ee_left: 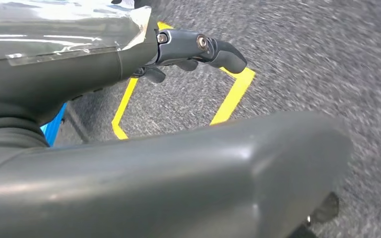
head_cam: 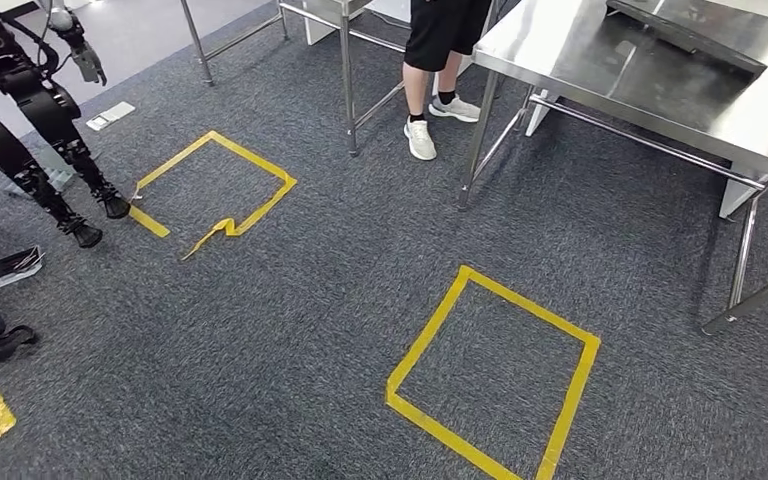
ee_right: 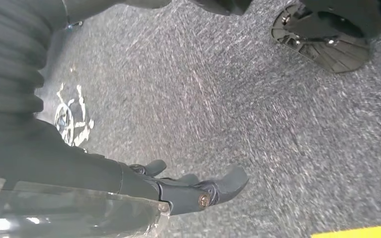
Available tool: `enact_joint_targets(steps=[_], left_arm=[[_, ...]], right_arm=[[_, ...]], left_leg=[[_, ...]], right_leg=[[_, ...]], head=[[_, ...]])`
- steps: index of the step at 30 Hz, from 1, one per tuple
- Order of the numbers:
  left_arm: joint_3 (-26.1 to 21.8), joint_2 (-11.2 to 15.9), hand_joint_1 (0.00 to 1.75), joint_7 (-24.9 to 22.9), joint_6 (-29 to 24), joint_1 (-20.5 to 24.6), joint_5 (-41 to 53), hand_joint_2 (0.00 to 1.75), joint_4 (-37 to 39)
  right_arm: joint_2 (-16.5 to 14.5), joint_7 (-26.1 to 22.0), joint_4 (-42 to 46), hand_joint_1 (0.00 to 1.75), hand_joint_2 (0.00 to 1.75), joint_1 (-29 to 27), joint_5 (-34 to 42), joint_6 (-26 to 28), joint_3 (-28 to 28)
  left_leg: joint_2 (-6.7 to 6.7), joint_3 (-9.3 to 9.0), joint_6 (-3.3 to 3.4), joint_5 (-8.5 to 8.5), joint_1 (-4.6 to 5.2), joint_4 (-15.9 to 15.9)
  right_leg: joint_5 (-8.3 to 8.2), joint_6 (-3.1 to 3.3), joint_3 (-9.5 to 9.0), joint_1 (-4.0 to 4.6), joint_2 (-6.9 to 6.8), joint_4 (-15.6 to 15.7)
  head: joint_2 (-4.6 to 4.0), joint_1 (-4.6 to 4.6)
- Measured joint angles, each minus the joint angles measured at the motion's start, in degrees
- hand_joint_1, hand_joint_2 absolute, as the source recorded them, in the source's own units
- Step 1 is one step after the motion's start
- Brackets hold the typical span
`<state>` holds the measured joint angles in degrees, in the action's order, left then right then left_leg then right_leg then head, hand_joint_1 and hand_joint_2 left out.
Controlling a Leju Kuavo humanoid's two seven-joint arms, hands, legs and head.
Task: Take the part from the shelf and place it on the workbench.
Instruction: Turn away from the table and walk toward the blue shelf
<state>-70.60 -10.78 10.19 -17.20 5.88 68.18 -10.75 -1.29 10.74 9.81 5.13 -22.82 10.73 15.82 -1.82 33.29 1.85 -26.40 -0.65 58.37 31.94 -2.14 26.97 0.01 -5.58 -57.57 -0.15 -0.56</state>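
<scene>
Steel worktop (head_cam: 660, 90) at two o'clock, not yet reached; wrapped in clear film, left hand (ee_left: 188, 54) and right hand (ee_right: 188, 191) both empty, fingers open; carrying and placing still left.

Item 1: the robot's own hands. Dark, partly covered in clear, glossy film that is creased and catches the light; full shape cannot be made out. In the left wrist view the film lies on the left hand (ee_left: 188, 49) itself, its corner next to the dark fingers. In the right wrist view the film (ee_right: 59, 218) sits likewise on the right hand (ee_right: 188, 191) itself.

Item 2: counter (head_cam: 660, 90). Stainless steel, on slim metal legs, standing on grey carpet.
</scene>
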Motion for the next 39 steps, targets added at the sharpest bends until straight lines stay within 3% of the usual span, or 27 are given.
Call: enact_joint_targets(steps=[1,3,5,6,7,9,11,13,14,16,18,20,21,23,25,27,29,31,33,35,36,37,39], left_arm=[[0.0,0.0,0.00,0.0,-0.1,0.0,0.0,0.00,0.0],[0.0,0.0,0.00,-0.1,-0.2,0.1,-0.1,0.00,0.0],[0.0,0.0,0.00,-0.1,-0.2,0.1,-0.2,0.00,0.0],[0.0,0.0,0.00,-0.2,-0.2,0.0,-0.2,0.00,0.0],[0.0,0.0,0.00,-0.2,-0.2,0.0,-0.3,0.00,0.0],[0.0,0.0,0.00,-0.3,-0.4,0.0,-0.3,0.00,0.0],[0.0,0.0,0.00,-0.4,-0.6,0.0,-0.3,0.00,0.0],[0.0,0.1,0.00,-0.5,-0.8,-0.2,-0.3,0.00,0.0],[0.0,0.1,0.00,-0.6,-0.8,-0.3,-0.3,0.00,0.0],[-0.1,0.2,0.00,-0.7,-0.9,-0.4,-0.3,0.00,0.0],[-0.1,0.2,0.00,-0.9,-1.0,-0.3,-0.4,0.00,0.0],[-0.2,0.2,0.00,-1.1,-1.4,-0.2,-0.9,0.00,0.0],[-0.3,0.1,0.00,-1.2,-1.6,-0.3,-1.3,0.00,0.0],[-0.8,0.1,0.00,-1.0,-2.1,-0.3,-2.2,0.00,0.0],[-1.2,0.1,0.00,-0.6,-2.6,-0.1,-2.8,0.00,0.0],[-1.6,0.0,0.00,-0.4,-3.0,0.1,-3.2,0.00,0.0],[-1.9,-0.1,0.00,-0.4,-3.1,0.0,-3.3,0.00,0.0],[-2.0,-0.1,0.00,-0.4,-3.2,-0.1,-3.4,0.00,0.0],[-2.0,-0.2,0.00,-0.2,-3.1,0.0,-3.3,0.00,-0.1],[-2.0,-0.3,0.00,0.0,-2.9,0.1,-3.0,0.00,-0.1],[-2.0,-0.3,0.00,0.1,-2.8,0.0,-2.9,0.00,0.0],[-2.0,-0.3,0.00,0.1,-2.7,0.0,-2.9,0.00,0.0],[-2.0,-0.3,0.00,0.1,-2.7,-0.1,-2.8,0.00,0.0]], right_arm=[[0.0,0.0,0.0,0.00,1.75,0.0,0.0,0.0,0.1],[0.0,0.0,0.0,0.00,1.75,-0.1,0.0,0.0,0.2],[0.0,0.0,0.0,0.00,1.75,-0.3,-0.1,0.1,0.2],[-0.1,0.1,0.0,0.00,1.75,-0.3,-0.2,0.1,0.3],[-0.1,0.1,0.0,0.00,1.75,-0.4,-0.2,0.2,0.3],[-0.1,0.1,0.0,0.00,1.75,-0.4,-0.2,0.2,0.3],[-0.3,0.1,0.0,0.00,1.75,-0.4,-0.3,0.3,0.3],[-0.5,0.1,0.0,0.00,1.75,-0.4,-0.4,0.3,0.4],[-0.6,0.2,0.0,0.00,1.75,-0.3,-0.4,0.3,0.5],[-0.8,0.2,0.0,0.00,1.75,-0.3,-0.5,0.4,0.6],[-0.9,0.2,0.0,0.00,1.75,-0.5,-0.8,0.4,0.8],[-0.9,0.5,0.0,0.00,1.75,-0.7,-1.5,0.1,1.1],[-0.9,0.7,-0.1,0.00,1.75,-0.5,-2.0,-0.1,1.3],[-0.9,1.2,-0.1,0.00,1.75,0.1,-3.1,-0.9,1.9],[-0.9,1.6,-0.1,0.00,1.75,0.8,-3.9,-1.6,2.5],[-0.8,1.8,-0.1,0.00,1.75,1.5,-4.2,-2.0,2.9],[-0.8,2.0,-0.1,0.00,1.75,2.1,-4.3,-2.2,3.3],[-0.8,2.0,-0.1,0.00,1.75,2.5,-4.2,-2.3,3.5],[-0.8,2.1,-0.1,0.00,1.75,2.6,-3.9,-2.3,3.6],[-0.7,2.1,-0.1,0.00,1.75,2.5,-3.6,-2.3,3.7],[-0.7,2.1,-0.1,0.00,1.75,2.3,-3.5,-2.3,3.7],[-0.7,2.1,-0.1,0.00,1.75,2.2,-3.4,-2.3,3.7],[-0.6,2.2,-0.1,0.00,1.75,2.1,-3.3,-2.2,3.7]], left_leg=[[0.63,0.11,0.43,0.28,-0.16,-0.2],[2.06,0.59,0.98,0.69,-0.23,-0.3],[3.77,1.02,1.08,1.03,-0.20,-0.3],[4.64,1.13,0.96,1.18,-0.21,-0.3],[5.52,1.18,0.77,1.35,-0.26,-0.3],[7.12,1.30,0.19,1.67,-0.23,-0.1],[8.36,1.56,-0.56,2.05,-0.05,-0.1],[9.46,1.80,-1.43,2.62,-0.10,-0.6],[9.21,1.99,-1.73,2.69,-0.21,-0.5],[6.27,3.39,-2.07,0.75,-0.22,2.1],[2.92,6.69,-2.32,-3.67,-0.13,9.4],[2.19,9.45,-2.57,-6.35,-0.16,16.1],[2.02,9.37,-2.59,-6.12,-0.17,16.7],[0.98,5.72,-2.43,-3.25,-0.17,11.1],[-1.54,1.13,-1.95,-0.96,0.11,3.3],[-2.45,-0.43,-1.21,-0.52,0.53,0.2],[-1.05,-0.14,-0.28,-0.15,0.62,-0.1],[0.23,-0.03,0.64,0.44,0.41,-0.6],[1.67,0.23,1.26,0.88,0.29,-0.8],[3.43,0.56,1.43,1.11,0.33,-0.8],[4.37,0.64,1.39,1.21,0.34,-0.8],[5.30,0.66,1.27,1.31,0.31,-0.7],[6.98,0.72,0.89,1.51,0.23,-0.6]], right_leg=[[1.35,0.06,1.10,-0.10,1.68,-2.3],[4.87,0.52,4.84,-0.33,4.69,-10.2],[6.51,0.29,7.75,-0.45,5.37,-16.1],[5.89,-0.18,7.68,-0.58,5.49,-15.8],[4.38,-0.78,6.41,-0.77,5.76,-13.0],[0.90,-1.70,2.52,-1.23,8.00,-4.4],[-0.78,-1.41,0.60,-1.36,9.82,0.3],[-1.20,-0.43,0.59,-1.11,9.09,0.7],[-1.46,0.08,0.56,-1.18,8.42,0.8],[-2.00,1.10,0.60,-1.37,6.99,1.0],[-2.20,1.67,0.80,-1.15,5.31,1.0],[-2.22,1.78,1.03,-0.84,3.36,1.0],[-2.20,1.78,1.10,-0.76,2.47,1.0],[-2.08,1.80,1.04,-0.71,1.04,1.0],[-1.77,1.54,0.85,-0.23,-0.11,0.9],[-1.57,1.13,0.64,0.30,-1.19,0.9],[-1.44,0.65,0.50,0.31,-1.93,0.9],[-0.02,0.41,1.39,0.10,0.35,-1.2],[3.16,0.77,4.42,-0.09,3.94,-7.9],[5.54,0.82,7.75,-0.15,5.26,-14.9],[5.46,0.49,8.26,-0.20,5.43,-15.8],[4.46,-0.03,7.69,-0.32,5.60,-14.4],[0.97,-1.20,4.25,-0.85,7.32,-6.4]], head=[[0.00,-0.05],[0.00,-0.13],[0.00,-0.13],[0.00,-0.13],[0.00,-0.14],[0.00,-0.20],[0.00,-0.14],[0.00,-0.05],[0.00,-0.02],[0.00,0.24],[0.00,0.53],[0.00,0.57],[0.00,0.58],[0.00,0.58],[0.00,0.58],[0.00,0.40],[0.00,0.28],[0.00,0.14],[0.00,-0.04],[0.00,-0.04],[0.00,-0.05],[0.00,-0.06],[0.00,-0.08]])
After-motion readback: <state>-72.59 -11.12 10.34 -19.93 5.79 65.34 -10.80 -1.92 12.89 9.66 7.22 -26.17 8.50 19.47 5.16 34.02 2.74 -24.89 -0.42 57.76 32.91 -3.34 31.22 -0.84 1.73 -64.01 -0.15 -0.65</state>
